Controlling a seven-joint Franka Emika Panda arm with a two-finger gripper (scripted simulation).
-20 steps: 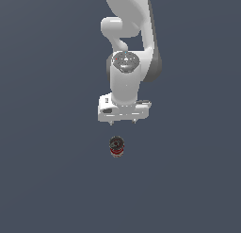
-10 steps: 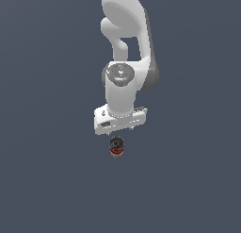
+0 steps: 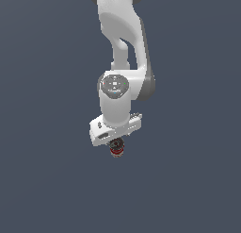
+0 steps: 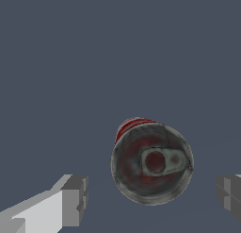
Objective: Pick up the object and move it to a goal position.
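Wrist view: the claw (image 4: 150, 199) is spread wide, its grey fingers (image 4: 75, 200) flanking, not touching, the upright small red-and-white cylindrical tin can (image 4: 151, 162) on the grey table (image 4: 70, 62).

Exterior view: arm's hand covers only the top edge of the can (image 3: 117, 149); fingers hidden. Wrist view: both fingers (image 4: 74, 200) cut off by frame edges; label mostly hidden.
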